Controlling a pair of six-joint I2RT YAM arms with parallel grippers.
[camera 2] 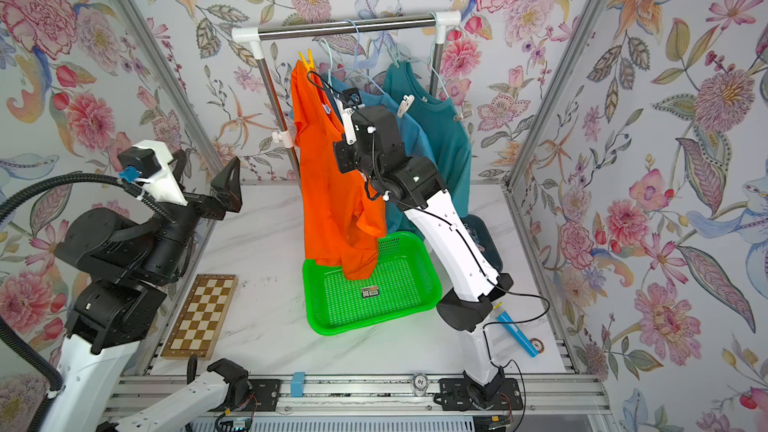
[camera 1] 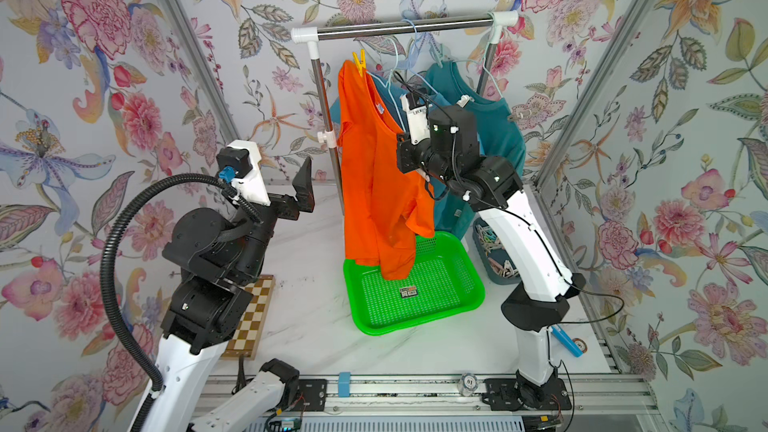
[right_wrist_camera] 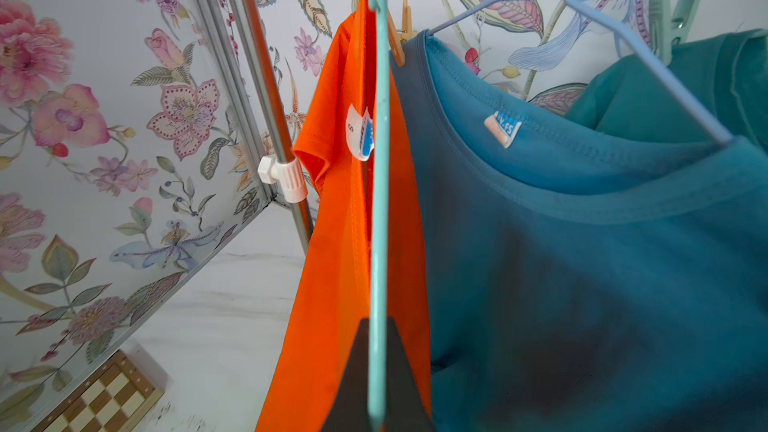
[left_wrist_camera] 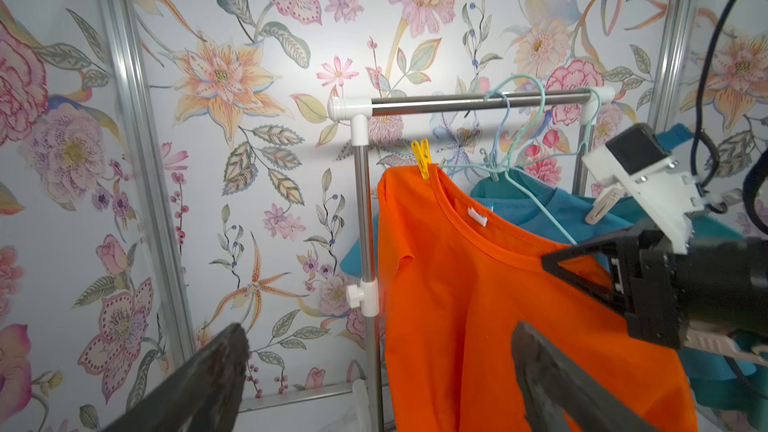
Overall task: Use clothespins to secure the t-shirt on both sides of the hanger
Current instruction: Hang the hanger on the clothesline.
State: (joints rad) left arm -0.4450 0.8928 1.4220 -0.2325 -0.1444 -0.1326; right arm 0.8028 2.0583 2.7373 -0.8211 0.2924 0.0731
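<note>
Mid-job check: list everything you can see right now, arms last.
orange t-shirt: 1, orange, front of rail
yellow clothespin: 1, yellow, on orange t-shirt's shoulder
hanger: 1, pale teal, inside orange t-shirt
blue t-shirt: 1, blue, behind it
teal t-shirt: 1, teal, rearmost
rail: 1, steel, at back
basket: 1, green, below orange t-shirt
bin of clothespins: 1, blue, beside basket
chessboard: 1, brown-cream, table edge
left gripper: 1, black, open, empty
right gripper: 1, black, shut on hanger

Bright even light, bowed edges, left claw [left_wrist_camera: 380, 326] out of focus
</note>
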